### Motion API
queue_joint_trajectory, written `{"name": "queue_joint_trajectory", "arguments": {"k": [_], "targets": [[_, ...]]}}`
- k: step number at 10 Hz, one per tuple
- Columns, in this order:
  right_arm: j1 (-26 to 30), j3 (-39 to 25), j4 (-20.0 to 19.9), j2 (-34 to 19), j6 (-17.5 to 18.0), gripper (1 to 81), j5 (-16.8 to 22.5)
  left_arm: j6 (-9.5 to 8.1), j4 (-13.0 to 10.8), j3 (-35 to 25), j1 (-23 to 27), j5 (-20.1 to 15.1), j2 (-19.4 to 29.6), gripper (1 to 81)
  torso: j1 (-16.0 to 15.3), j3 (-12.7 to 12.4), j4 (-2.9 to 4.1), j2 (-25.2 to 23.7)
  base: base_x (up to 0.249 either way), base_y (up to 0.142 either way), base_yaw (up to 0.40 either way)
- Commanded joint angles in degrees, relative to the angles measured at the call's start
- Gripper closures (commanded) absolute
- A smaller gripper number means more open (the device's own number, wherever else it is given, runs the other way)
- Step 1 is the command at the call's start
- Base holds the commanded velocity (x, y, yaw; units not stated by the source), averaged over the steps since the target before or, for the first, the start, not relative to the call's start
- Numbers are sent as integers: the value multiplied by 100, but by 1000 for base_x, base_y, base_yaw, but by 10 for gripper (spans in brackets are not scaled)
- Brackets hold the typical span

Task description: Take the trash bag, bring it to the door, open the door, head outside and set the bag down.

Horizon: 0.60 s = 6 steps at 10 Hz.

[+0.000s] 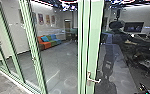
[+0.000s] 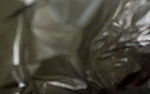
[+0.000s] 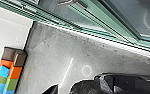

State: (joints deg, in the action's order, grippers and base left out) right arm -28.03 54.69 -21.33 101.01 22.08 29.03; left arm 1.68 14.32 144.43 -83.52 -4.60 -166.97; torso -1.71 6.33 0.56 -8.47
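No text, label, brand, number or sign can be read. Any print on the posters (image 1: 41, 19) on the wall above the colorful sofa (image 1: 48, 43), or on the screen (image 1: 134, 27) well to its right, is too small to make out.

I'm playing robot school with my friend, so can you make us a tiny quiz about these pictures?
1. True or false: the door handle sits on a green frame.

2. What hangs higher up than the colourful sofa?
A) bicycles
B) framed pictures
C) coats

3. Fill the gap: in the left wrist view, the trash bag looks crinkled and ____ (shiny or furry).

Key: 1 true; 2 B; 3 shiny.
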Motion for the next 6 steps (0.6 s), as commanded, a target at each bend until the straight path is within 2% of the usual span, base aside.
{"name": "queue_joint_trajectory", "arguments": {"k": [1,4,6], "targets": [[1461,-311,1139,132,2106,10,1044,51,-35,-55,279,-375,85,811,0,0,0,0,0,0,0],[1558,-179,1430,651,2907,10,1044,51,-35,-293,103,-314,357,811,0,0,0,0,0,0,0],[1576,85,1650,1055,3285,10,1044,43,18,-890,41,-112,735,811,-2,0,0,0,0,0,0]]}}
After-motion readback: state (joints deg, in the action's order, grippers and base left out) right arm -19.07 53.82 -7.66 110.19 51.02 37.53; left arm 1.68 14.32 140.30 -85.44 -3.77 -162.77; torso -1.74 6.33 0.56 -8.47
